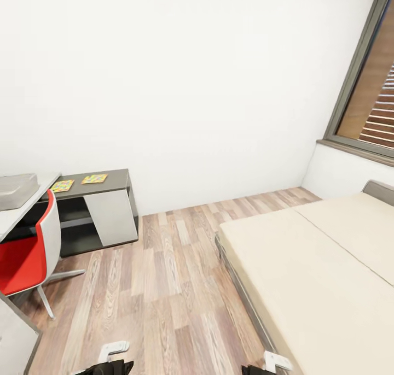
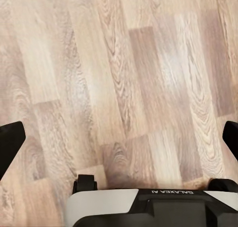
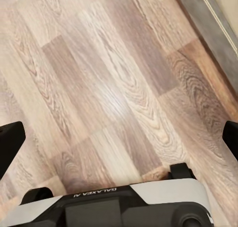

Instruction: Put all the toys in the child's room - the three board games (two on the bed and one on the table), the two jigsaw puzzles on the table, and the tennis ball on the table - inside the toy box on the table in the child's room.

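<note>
Both my claws hung spread wide and empty over the wood-plank floor — the left gripper and the right gripper alike. Ahead to my left, two jigsaw puzzles lay on the table's dark section, the toy box on the pale top beside a red chair — the bare bed on my right.

Jigsaw puzzles on table (dark section)
</note>
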